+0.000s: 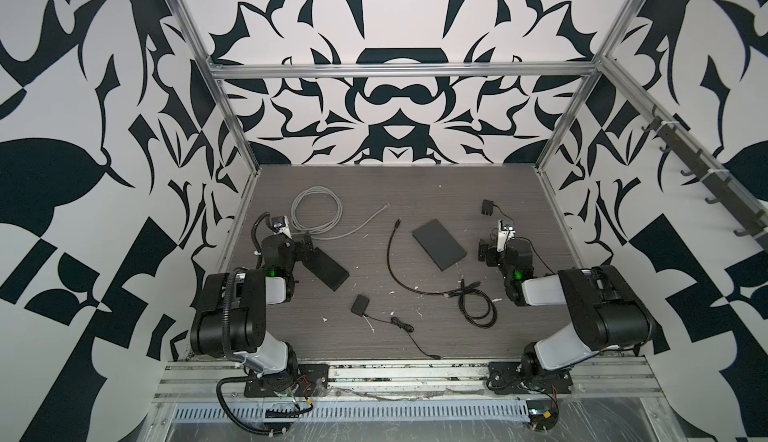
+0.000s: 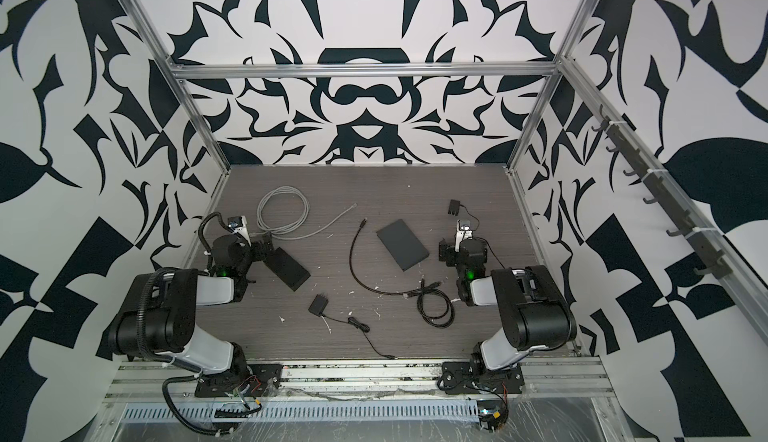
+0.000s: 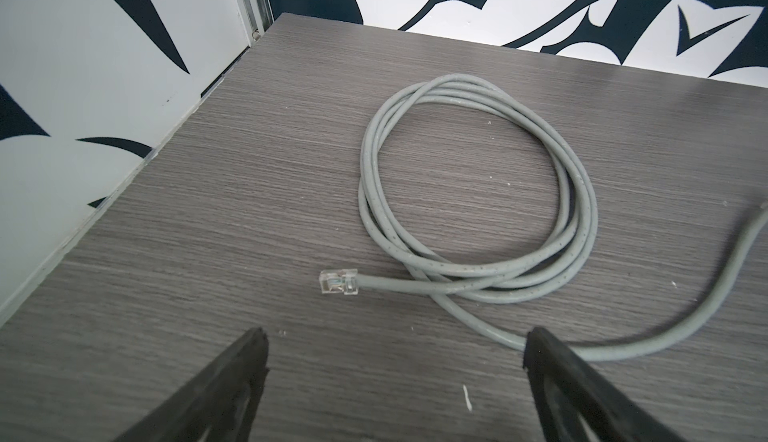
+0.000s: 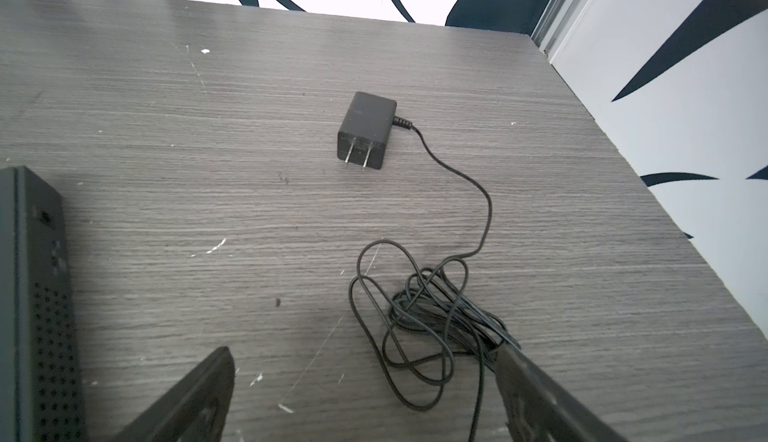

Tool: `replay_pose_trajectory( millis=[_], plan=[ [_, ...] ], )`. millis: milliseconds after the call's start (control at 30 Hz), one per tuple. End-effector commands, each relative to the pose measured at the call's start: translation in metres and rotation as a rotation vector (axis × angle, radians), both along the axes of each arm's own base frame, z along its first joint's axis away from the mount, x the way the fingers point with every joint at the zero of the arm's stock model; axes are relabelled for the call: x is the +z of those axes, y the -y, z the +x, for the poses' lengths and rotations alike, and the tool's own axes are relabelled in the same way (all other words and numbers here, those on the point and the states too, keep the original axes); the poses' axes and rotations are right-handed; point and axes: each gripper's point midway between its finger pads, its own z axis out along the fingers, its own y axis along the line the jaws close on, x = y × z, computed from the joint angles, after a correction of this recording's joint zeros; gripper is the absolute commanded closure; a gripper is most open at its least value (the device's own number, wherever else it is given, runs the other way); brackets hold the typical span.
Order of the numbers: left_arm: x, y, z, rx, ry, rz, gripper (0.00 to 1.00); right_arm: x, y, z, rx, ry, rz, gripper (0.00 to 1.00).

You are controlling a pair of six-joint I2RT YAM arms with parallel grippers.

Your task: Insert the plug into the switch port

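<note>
Nothing is gripped, so this reads as the opening step, the reach for the plug. The left gripper [image 3: 397,346] hangs low over the bench [image 3: 208,211] with its jaws spread wide and empty. The clear plug [image 3: 338,281] lies flat just ahead of them, ending the grey cable [image 3: 498,280], which is coiled at the upper left of the bench in both top views. The right gripper [image 4: 365,357] is likewise wide open and empty, over a tangle of thin cord from an adapter [image 4: 368,130]. I take the flat black slab right of centre in a top view to be the switch [image 1: 438,244]; it lies well apart from the plug. Its perforated side shows in the right wrist view, but no ports are visible. Another black box [image 1: 328,267] lies beside the left arm. Next, I judge, the left jaws should drop and close across the plug's body, leaving its nose free, while the right gripper moves to steady the switch.
</note>
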Motion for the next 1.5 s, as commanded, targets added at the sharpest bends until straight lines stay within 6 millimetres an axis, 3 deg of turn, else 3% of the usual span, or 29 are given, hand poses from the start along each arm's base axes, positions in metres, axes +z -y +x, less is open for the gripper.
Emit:
replay_pose_trajectory(
  millis=[0,133,233,400,467,533,633,833,900,1000,1100,1200,1467],
  plan=[
    [0.011,0.000,0.007,-0.004,0.037,-0.018,0.00,0.021,-0.002,0.013,0.005,0.072,0.002,0.00],
    [0.020,-0.009,0.010,0.045,0.052,-0.011,0.00,0.028,0.001,0.016,-0.013,0.059,-0.004,0.02],
    [0.036,-0.023,0.018,0.129,-0.078,-0.010,0.00,0.043,0.001,0.017,-0.021,-0.020,-0.008,0.02],
    [0.074,-0.001,0.031,0.075,-0.115,-0.035,0.00,0.079,-0.020,0.016,0.057,-0.089,0.104,0.02],
    [0.089,0.024,0.033,0.039,-0.109,-0.051,0.00,0.086,-0.035,0.013,0.100,-0.139,0.194,0.04],
    [0.096,0.061,0.034,0.003,-0.118,-0.023,0.00,0.087,-0.051,0.009,0.142,-0.197,0.296,0.09],
    [0.097,0.131,0.030,-0.064,-0.172,-0.014,0.02,0.083,-0.069,0.005,0.180,-0.244,0.406,0.15],
    [0.074,0.267,0.008,-0.231,-0.305,-0.176,0.04,0.065,-0.113,-0.005,0.307,-0.384,0.451,0.24],
    [0.061,0.316,-0.003,-0.307,-0.364,-0.239,0.07,0.052,-0.120,-0.006,0.315,-0.425,0.457,0.25],
    [0.040,0.370,-0.018,-0.370,-0.441,-0.266,0.07,0.036,-0.122,-0.004,0.301,-0.468,0.461,0.27],
    [0.013,0.396,-0.026,-0.368,-0.529,-0.297,0.07,0.027,-0.122,-0.004,0.294,-0.495,0.458,0.28],
    [-0.009,0.409,-0.028,-0.350,-0.585,-0.378,0.08,0.021,-0.122,-0.007,0.294,-0.523,0.457,0.29],
    [-0.032,0.430,-0.024,-0.376,-0.625,-0.434,0.10,0.003,-0.130,-0.018,0.314,-0.582,0.505,0.35]
  ],
)
